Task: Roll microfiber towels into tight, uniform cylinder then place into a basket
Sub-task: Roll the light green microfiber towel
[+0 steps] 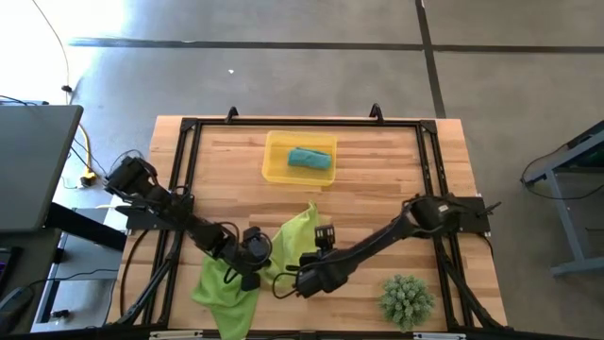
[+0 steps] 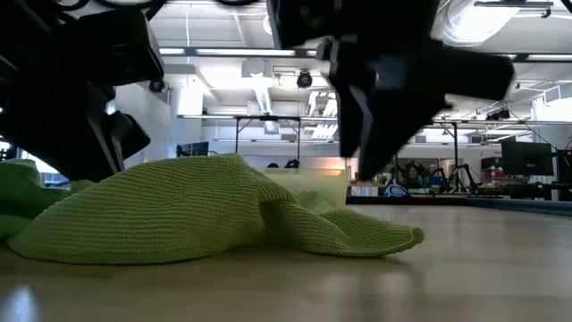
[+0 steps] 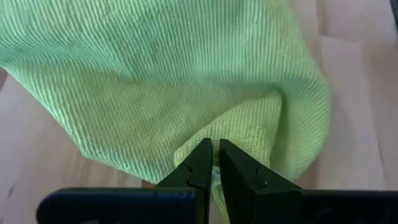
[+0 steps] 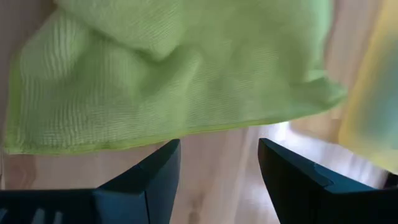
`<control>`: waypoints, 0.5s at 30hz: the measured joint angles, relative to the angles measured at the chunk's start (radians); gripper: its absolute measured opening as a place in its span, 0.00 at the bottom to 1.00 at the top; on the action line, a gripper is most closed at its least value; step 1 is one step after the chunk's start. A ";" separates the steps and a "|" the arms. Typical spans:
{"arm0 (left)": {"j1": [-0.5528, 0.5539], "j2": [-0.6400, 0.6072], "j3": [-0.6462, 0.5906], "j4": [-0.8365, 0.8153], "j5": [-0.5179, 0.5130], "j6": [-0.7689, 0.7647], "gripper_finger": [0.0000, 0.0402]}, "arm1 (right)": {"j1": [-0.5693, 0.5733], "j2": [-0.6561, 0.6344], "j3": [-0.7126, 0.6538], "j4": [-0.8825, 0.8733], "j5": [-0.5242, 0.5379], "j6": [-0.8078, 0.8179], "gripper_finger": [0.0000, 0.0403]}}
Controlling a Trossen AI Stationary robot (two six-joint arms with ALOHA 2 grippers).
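Two towels show: one teal towel (image 1: 309, 158), rolled, lies inside the yellow basket (image 1: 276, 170), its long axis along the basket's length. One lime-green towel lies crumpled on the table (image 1: 377, 198), nearer the front edge than the basket, stretching diagonally toward it. The left gripper (image 3: 215, 163) pinches a lime fold. The right gripper (image 4: 219, 171) hovers over the cloth's edge, jaws half open, holding nothing.

grey concrete floor (image 1: 283, 76), wooden table (image 1: 377, 179), bright ceiling lights (image 2: 223, 52).

Wooden table (image 1: 377, 189) (tray (image 1: 274, 168), towels (image 1: 226, 283), plant (image 1: 408, 298))
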 joint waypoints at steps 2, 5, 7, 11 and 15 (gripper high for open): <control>0.003 0.020 0.000 0.007 -0.007 -0.001 0.05 | 0.001 0.018 0.000 0.000 -0.001 0.005 0.52; 0.008 0.051 0.000 0.023 -0.017 -0.009 0.05 | 0.009 0.028 0.000 -0.034 0.013 0.031 0.52; 0.009 0.070 0.002 0.043 -0.022 -0.030 0.05 | 0.019 0.028 0.000 -0.119 0.051 0.055 0.52; 0.009 0.093 0.003 0.070 -0.043 -0.034 0.05 | 0.035 0.028 -0.008 -0.289 0.166 0.160 0.52; 0.016 0.097 0.002 0.087 -0.068 -0.020 0.05 | 0.032 -0.033 -0.177 -0.234 0.195 0.232 0.52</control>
